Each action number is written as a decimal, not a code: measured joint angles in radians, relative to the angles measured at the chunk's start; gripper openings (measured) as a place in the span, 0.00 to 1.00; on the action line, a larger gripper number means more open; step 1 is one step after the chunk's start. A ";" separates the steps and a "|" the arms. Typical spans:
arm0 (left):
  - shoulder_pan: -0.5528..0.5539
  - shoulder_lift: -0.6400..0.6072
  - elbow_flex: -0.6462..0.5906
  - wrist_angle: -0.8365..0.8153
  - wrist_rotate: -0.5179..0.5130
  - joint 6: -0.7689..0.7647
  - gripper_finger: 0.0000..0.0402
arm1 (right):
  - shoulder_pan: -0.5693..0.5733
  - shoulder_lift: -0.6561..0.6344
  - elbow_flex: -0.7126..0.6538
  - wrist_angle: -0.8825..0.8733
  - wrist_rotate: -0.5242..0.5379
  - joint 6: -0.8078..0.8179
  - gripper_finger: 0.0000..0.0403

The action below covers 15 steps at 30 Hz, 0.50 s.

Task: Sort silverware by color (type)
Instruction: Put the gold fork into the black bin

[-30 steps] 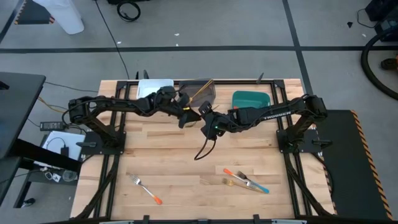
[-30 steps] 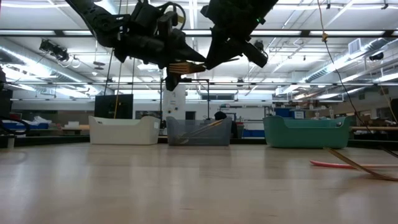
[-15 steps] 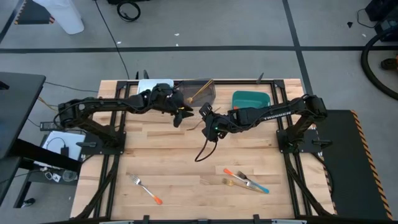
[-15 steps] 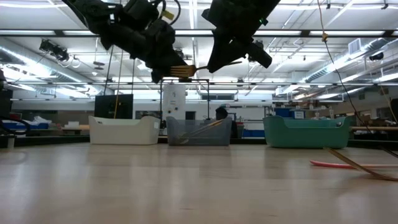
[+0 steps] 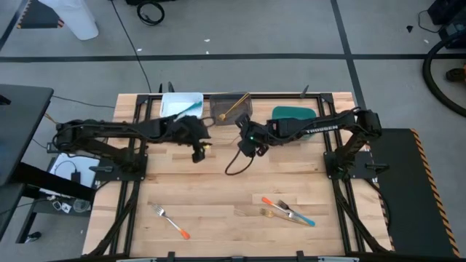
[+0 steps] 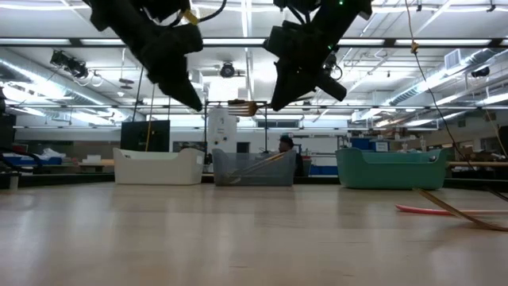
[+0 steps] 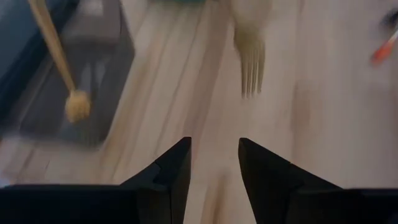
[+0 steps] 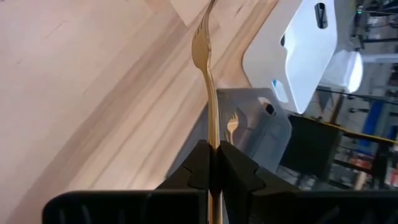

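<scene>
The right gripper (image 8: 211, 163) is clamped on the handle of a golden-tan fork (image 8: 210, 93), its two dark fingers (image 8: 239, 168) pressed together on the slim stem so the tines stick out forward past the fingertips. In the low view that fork (image 6: 243, 104) hangs level, high above the worktop, between the two arms. From above, the right gripper (image 5: 245, 140) sits near the middle of the worktop's far edge, just in front of the grey bin (image 5: 231, 106), its arm reaching in from the right side.

The left gripper (image 7: 214, 163) stands with its fingers (image 7: 169, 171) apart and nothing between them; past them the wrist view shows the held fork's tines (image 7: 251, 62), blurred. In the high view the left gripper (image 5: 198, 145) is left of the right one, close to but apart from it, near the white bin (image 5: 173, 101).

The grey bin already holds a golden-tan fork (image 5: 234, 106) leaning on its wall. The white bin stands to its left along the far edge, the teal bin (image 5: 293, 114) to its right.

Toward the near edge of the worktop (image 5: 218, 189) lie the other forks: an orange-handled fork (image 5: 171, 222) near the left corner, and right of centre a small heap with an orange-handled fork (image 5: 273, 203), a blue-handled fork (image 5: 300, 217) and a golden-tan one (image 5: 275, 213) crossing each other.
</scene>
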 joint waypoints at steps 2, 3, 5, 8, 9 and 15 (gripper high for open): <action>-0.030 -0.002 0.000 -0.031 -0.062 -0.019 0.35 | -0.023 0.000 0.000 0.008 -0.027 -0.003 0.07; -0.044 -0.002 0.000 -0.047 -0.092 -0.024 0.35 | -0.034 0.000 0.000 0.010 -0.043 -0.005 0.07; -0.071 -0.002 -0.002 -0.073 -0.138 -0.039 0.35 | -0.057 0.000 0.000 0.017 -0.073 -0.005 0.07; -0.111 -0.002 -0.002 -0.100 -0.193 -0.059 0.35 | -0.088 0.000 0.000 0.032 -0.115 -0.009 0.07; -0.127 -0.002 -0.002 -0.117 -0.216 -0.068 0.35 | -0.097 0.000 0.000 0.035 -0.130 -0.013 0.07; -0.221 -0.002 -0.021 -0.158 -0.366 -0.107 0.35 | -0.142 0.042 0.000 0.091 -0.141 -0.057 0.07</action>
